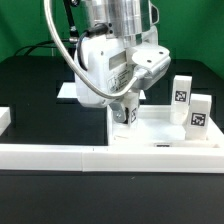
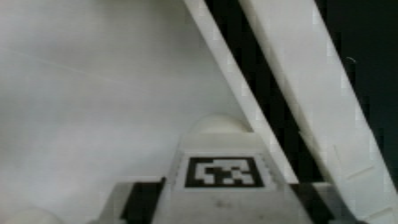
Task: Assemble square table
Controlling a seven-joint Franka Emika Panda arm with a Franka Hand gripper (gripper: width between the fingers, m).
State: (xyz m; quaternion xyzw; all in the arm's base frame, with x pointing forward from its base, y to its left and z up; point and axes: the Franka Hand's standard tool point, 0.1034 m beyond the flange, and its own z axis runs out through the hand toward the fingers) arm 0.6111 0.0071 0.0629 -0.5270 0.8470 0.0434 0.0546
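My gripper [image 1: 126, 113] reaches down over the white square table top [image 1: 160, 131] and is shut on a small white leg [image 1: 125, 115] that carries a black-and-white tag. The wrist view shows this leg [image 2: 222, 165] between my two dark fingers [image 2: 141, 203], pointing down at the top's flat face [image 2: 89, 100]. Whether the leg touches the top cannot be told. Two more tagged legs [image 1: 181, 97] [image 1: 199, 112] stand upright at the exterior view's right, on or just behind the top.
A long low white border wall [image 1: 70, 156] runs along the front of the table top; in the wrist view the wall [image 2: 338, 80] lies beyond a narrow black gap. A white block [image 1: 5, 119] sits at the exterior view's left on the black table.
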